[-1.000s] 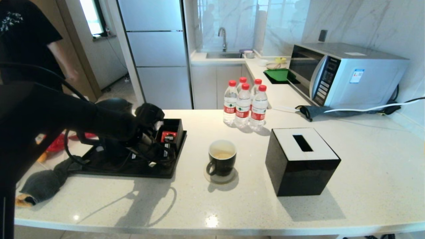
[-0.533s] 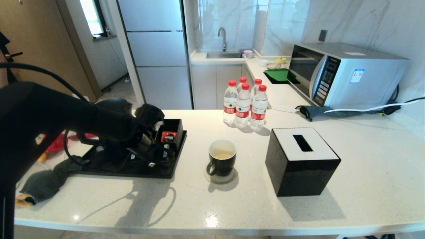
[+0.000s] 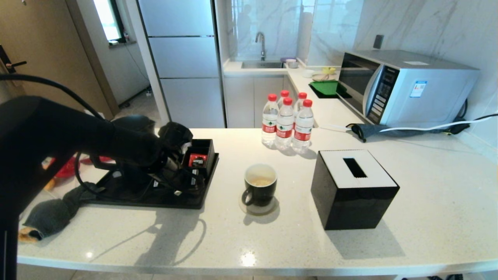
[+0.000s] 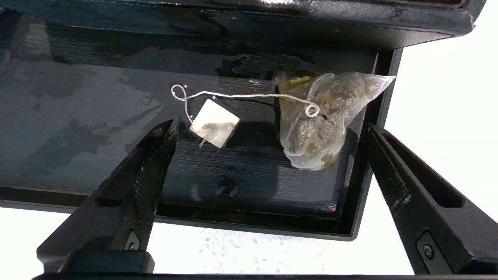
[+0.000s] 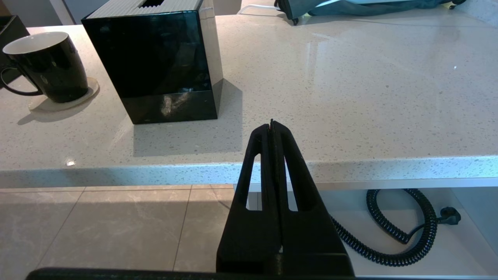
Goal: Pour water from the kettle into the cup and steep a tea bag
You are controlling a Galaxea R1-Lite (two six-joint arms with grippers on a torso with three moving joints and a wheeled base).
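The tea bag (image 4: 323, 120) lies flat in a corner of the black tray (image 4: 272, 229), its string looping to the white tag (image 4: 214, 122). My left gripper (image 4: 270, 126) hangs open just above the tray, with the bag and the tag between its spread fingers and touching neither. In the head view this gripper (image 3: 190, 181) is over the tray's right end. The kettle (image 3: 132, 121) stands on the tray behind my left arm, mostly hidden. The cup (image 3: 260, 186) sits on a coaster to the right of the tray, holding pale yellowish water (image 3: 260, 181). My right gripper (image 5: 271, 122) is parked shut near the counter's front edge.
A black tissue box (image 3: 352, 188) stands right of the cup (image 5: 46, 66). Several red-capped bottles (image 3: 286, 122) are behind it. A microwave (image 3: 404, 89) is at the back right, a grey cloth (image 3: 50, 216) at the counter's left edge, and a red packet (image 3: 197, 159) in a compartment box.
A person at the far left has gone out of view. My left arm and gripper have hardly moved; the cup and the tray stay put.
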